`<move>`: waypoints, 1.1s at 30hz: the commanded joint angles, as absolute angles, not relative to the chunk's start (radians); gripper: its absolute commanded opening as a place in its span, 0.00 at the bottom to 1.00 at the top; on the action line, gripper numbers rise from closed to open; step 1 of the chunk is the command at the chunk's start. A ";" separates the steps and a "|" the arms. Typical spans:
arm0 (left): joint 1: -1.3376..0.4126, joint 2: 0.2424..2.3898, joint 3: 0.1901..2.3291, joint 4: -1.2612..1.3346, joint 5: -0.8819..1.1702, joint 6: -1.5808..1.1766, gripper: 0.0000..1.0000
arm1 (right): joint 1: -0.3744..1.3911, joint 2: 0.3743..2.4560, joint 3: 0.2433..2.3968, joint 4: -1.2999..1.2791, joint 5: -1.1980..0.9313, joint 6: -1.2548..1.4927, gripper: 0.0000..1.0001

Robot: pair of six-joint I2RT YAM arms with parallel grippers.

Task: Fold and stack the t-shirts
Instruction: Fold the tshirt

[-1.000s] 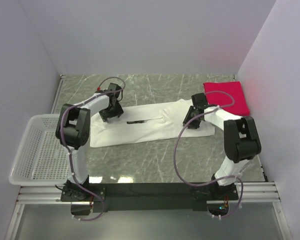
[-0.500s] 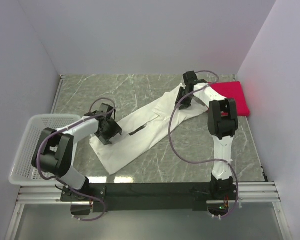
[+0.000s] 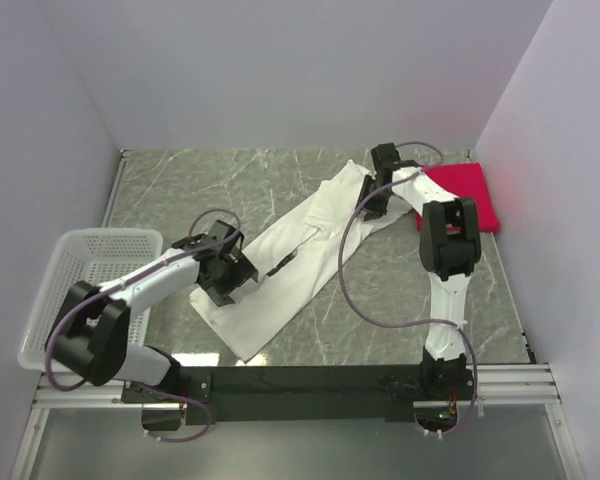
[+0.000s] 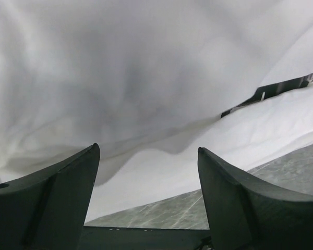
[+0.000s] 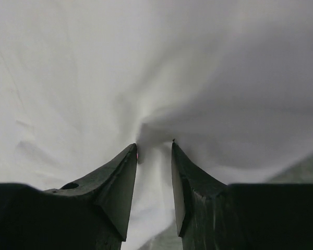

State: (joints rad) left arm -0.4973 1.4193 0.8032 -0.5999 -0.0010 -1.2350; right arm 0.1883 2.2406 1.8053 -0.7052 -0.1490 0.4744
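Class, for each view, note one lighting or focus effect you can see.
Top external: the red shirt tints the right wall pink. Left wrist: the white shirt looks soft and grey-shadowed near the lens. Right wrist: shadow gathers between the right gripper's parted fingers.

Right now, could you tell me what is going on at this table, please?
A white t-shirt lies stretched diagonally across the table, mid-fold. The right gripper is part open on its far end, near the folded red t-shirt. The left gripper sits open over the near end, not gripping it.
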 commanded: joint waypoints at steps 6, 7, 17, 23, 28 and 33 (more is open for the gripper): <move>-0.491 1.279 0.963 -0.790 -0.245 -1.168 0.87 | 0.173 1.771 1.346 -0.491 -0.153 0.489 0.40; -0.486 1.269 0.974 -0.792 -0.259 -1.125 0.88 | 0.190 1.711 1.310 -0.479 -0.153 0.495 0.40; -0.272 1.178 0.997 -0.563 -0.161 -0.700 0.97 | 0.396 1.603 1.132 -0.376 0.083 0.646 0.52; -0.213 1.161 0.970 -0.477 -0.158 -0.589 0.95 | 0.405 1.736 1.268 -0.325 0.190 0.788 0.48; -0.213 1.138 0.872 -0.394 -0.146 -0.588 0.95 | 0.405 1.871 1.357 -0.331 0.228 0.922 0.46; -0.213 1.157 0.853 -0.385 -0.157 -0.581 0.94 | 0.394 1.977 1.445 -0.388 0.288 0.991 0.46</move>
